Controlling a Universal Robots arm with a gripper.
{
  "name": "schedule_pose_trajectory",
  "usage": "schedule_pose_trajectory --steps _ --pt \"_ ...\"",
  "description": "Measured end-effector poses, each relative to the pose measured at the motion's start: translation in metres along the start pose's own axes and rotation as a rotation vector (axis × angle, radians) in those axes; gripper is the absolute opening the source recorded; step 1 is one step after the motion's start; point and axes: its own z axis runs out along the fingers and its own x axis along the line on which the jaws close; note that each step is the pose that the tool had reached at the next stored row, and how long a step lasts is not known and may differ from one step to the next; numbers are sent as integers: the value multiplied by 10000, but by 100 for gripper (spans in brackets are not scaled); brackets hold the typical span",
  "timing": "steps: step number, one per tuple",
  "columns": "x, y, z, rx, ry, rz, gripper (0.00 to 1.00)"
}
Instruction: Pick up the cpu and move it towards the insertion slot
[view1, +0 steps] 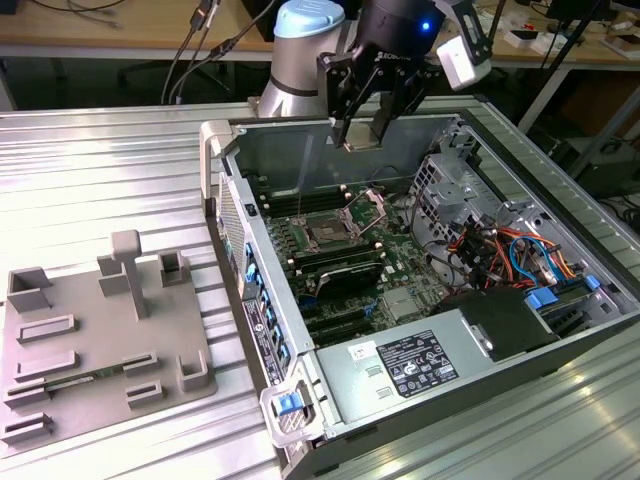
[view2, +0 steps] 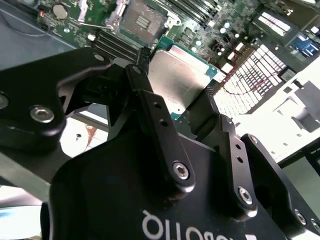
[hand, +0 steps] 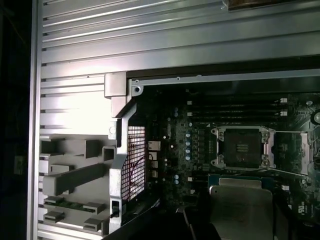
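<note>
Tool (view1: 365, 135) clamped on the cpu (view2: 180, 80), lifted above the open computer case (view1: 300, 395); held over the board, not yet at the insertion slot (hand: 242, 147)

I see glare washing the ribbed desk (view1: 100, 170) in the exterior view, while the first wrist view stays dim and murky.

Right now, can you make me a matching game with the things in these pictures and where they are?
Things:
1. cpu
2. insertion slot
3. grey tray
4. gripper

Places:
A. on the motherboard inside the computer case, lid open
B. on the ribbed table, on the exterior view's left of the case
C. held between two black fingers
D. above the open case, shut on the chip

Pairs: 1-C, 2-A, 3-B, 4-D
</note>
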Motion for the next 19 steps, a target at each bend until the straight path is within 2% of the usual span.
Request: schedule_pose_trajectory --steps 6,8,13,14,19 --pt "-205 16 -2 1 0 0 55" --pt "-222 29 -1 -2 -1 1 55" --pt "-229 155 11 0 0 0 55" --pt "-230 204 15 1 0 0 55" --pt "-231 290 25 -2 -3 51 55"
